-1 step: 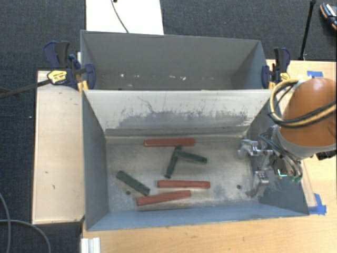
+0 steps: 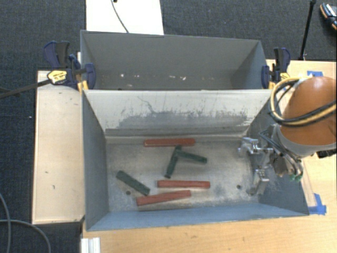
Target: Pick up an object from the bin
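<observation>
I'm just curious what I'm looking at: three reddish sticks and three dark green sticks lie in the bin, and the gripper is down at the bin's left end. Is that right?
Not quite. The camera view shows the gripper at the right end of the bin, not the left. The rest stands: three reddish sticks and three dark green sticks lie in the bin.
</observation>
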